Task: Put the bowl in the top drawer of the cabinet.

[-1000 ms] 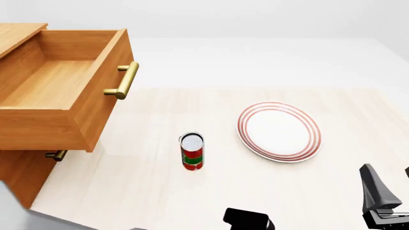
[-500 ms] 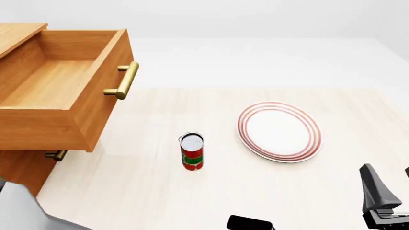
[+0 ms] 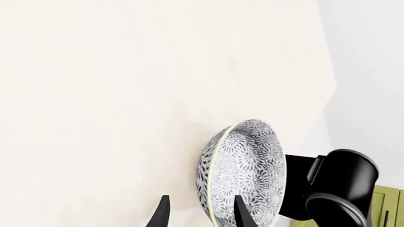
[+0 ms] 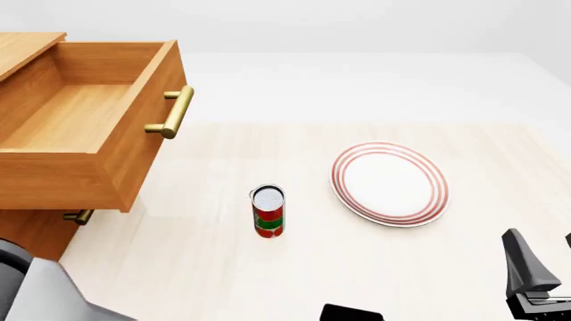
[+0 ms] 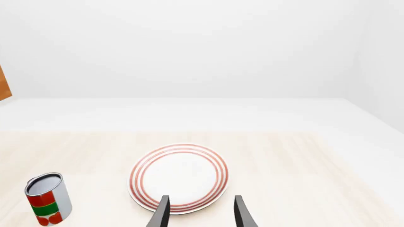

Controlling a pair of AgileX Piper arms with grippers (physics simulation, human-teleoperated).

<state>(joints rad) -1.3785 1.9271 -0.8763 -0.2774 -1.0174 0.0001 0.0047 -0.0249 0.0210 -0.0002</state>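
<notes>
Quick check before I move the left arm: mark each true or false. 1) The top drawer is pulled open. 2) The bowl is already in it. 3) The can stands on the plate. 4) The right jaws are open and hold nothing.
1) True: the top drawer is open.
2) False: the drawer is empty; the bowl is on the table, by the left gripper.
3) False: the can stands beside the plate.
4) True: the right gripper is open and empty.

No text, brand, number or sign can be read anywhere. The can (image 4: 267,211) carries only red and green bands with red blobs, no legible lettering.
</notes>
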